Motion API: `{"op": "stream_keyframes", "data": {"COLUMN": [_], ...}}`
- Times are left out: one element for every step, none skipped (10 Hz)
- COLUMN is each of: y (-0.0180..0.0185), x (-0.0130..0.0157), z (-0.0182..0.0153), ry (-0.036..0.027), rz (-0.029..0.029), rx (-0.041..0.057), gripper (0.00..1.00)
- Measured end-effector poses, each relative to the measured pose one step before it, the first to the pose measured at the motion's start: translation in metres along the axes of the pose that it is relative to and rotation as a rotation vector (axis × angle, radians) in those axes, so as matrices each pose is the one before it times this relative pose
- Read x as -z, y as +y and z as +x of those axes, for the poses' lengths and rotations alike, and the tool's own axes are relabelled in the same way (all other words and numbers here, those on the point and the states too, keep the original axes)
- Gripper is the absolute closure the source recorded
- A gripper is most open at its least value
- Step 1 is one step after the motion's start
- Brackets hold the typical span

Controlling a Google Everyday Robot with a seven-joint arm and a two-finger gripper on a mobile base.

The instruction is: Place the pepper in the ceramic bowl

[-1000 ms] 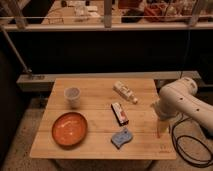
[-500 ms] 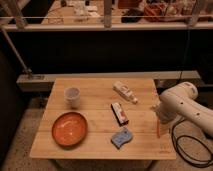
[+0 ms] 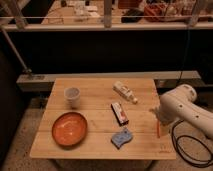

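The pepper shows as a thin orange-red sliver near the table's right edge, directly below the end of my white arm. My gripper hangs just over it, mostly hidden by the arm's bulky casing, and it stands open. Whether it touches the pepper I cannot tell. The ceramic bowl, wide and glossy orange with a darker rim, sits at the front left of the table, far from the gripper, with nothing in it.
A white cup stands behind the bowl. A red-and-white packet lies mid-table, a blue object in front of it, and a pale bottle-like item behind. A dark cable loops off the table's right side.
The arm's casing has sunk slightly toward the table at the right edge. The pepper and the other objects have stayed in place.
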Motion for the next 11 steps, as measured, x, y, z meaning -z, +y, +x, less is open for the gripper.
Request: {"op": "stream_keyframes", "data": {"y": [0.00034,0.00096,0.00153,0.00043,0.00025,-0.00005,0.00092,0.0014,0.00022,0.00033,0.00021], "x": [-0.00122,-0.00171,-0.00212,-0.00088,-0.00137,-0.00125,-0.00188,-0.00149,-0.00064,-0.00092,-0.00134], "z": [0.00103,0.0014,0.00183,0.00044,0.00027,0.0003,0.00091,0.00051,0.00063,0.00005,-0.00023], "ry": [0.00346,0.00422,0.00331,0.00212,0.00201,0.00355,0.00408,0.00217,0.00274,0.00142,0.00083], "rz": [0.00101,-0.00167,-0.00217,-0.00043,-0.00099,-0.00042,-0.00131,-0.00197,0.00037,-0.001,-0.00118], "rx": [0.01935,0.02827,0.03961,0.00981,0.01032,0.01604,0.04502,0.02684,0.01424,0.01036,0.00852], "gripper": [0.2,0.2,0.2,0.2,0.2,0.2,0.2,0.2,0.2,0.2,0.2]}}
